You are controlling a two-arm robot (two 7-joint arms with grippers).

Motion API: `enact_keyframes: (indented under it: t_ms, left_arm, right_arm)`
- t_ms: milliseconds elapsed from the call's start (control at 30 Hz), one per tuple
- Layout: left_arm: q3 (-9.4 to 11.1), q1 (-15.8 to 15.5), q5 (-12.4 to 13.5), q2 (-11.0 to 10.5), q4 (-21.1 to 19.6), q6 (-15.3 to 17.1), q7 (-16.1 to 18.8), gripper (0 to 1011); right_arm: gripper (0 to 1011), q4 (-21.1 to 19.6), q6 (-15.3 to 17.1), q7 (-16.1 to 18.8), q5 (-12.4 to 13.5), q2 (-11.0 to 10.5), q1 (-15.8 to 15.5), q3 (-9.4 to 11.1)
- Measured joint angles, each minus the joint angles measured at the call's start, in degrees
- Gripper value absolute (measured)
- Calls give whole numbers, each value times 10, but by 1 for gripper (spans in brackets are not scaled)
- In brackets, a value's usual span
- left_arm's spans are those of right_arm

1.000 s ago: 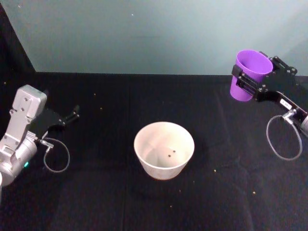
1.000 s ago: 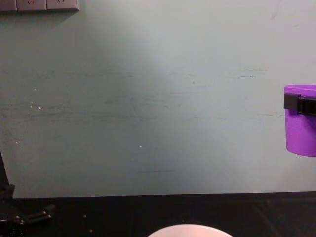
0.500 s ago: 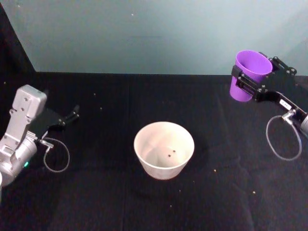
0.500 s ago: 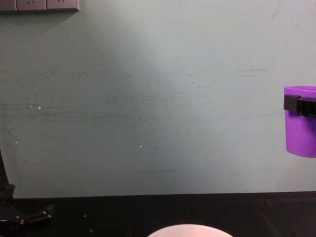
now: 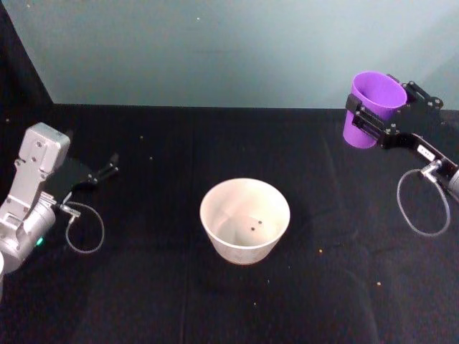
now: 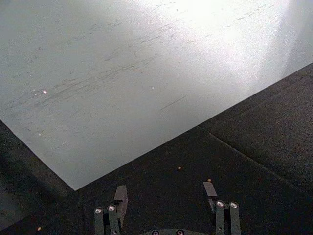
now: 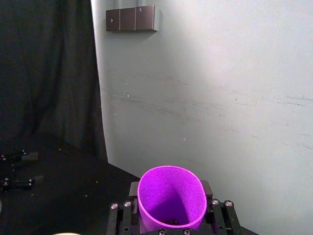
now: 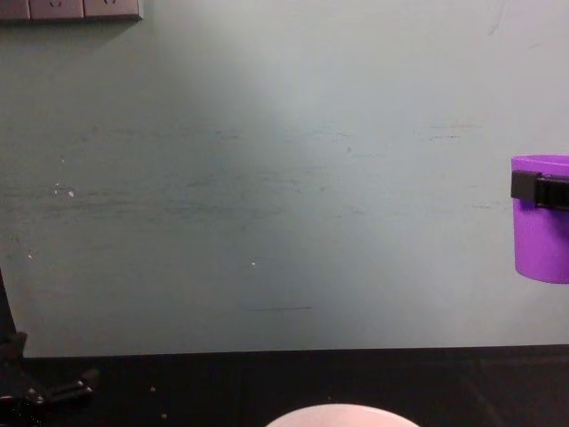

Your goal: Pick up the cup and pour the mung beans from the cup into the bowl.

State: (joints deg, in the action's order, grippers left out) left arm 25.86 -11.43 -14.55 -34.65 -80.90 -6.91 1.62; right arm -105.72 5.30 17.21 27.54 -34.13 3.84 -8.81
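The purple cup [image 5: 373,107] hangs upright above the table's far right, with my right gripper [image 5: 378,117] shut around its wall. From the side, the cup [image 8: 542,231] floats well above the black tabletop. Looking into the cup [image 7: 171,196], a few dark mung beans [image 7: 173,222] lie at its bottom. The white bowl [image 5: 244,247] stands mid-table, left of and nearer than the cup, with two dark grains [image 5: 254,227] inside. Its rim [image 8: 342,413] peeks in at the chest view's lower edge. My left gripper [image 5: 107,168] rests open low at the left, its fingers [image 6: 120,196] apart over bare cloth.
Black cloth covers the table [image 5: 143,287], and a pale wall [image 5: 215,50] rises behind it. Stray grains [image 5: 320,251] dot the cloth around the bowl. Cable loops hang from both wrists [image 5: 423,204]. Open room lies between the cup and the bowl.
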Motion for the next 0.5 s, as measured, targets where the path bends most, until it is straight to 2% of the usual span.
enact_keyframes:
  t_ms: [500]
  left_arm:
    - [0,0,0,0,0,0,0,1011]
  right_arm:
    - [737,0,0,0,0,0,0,0]
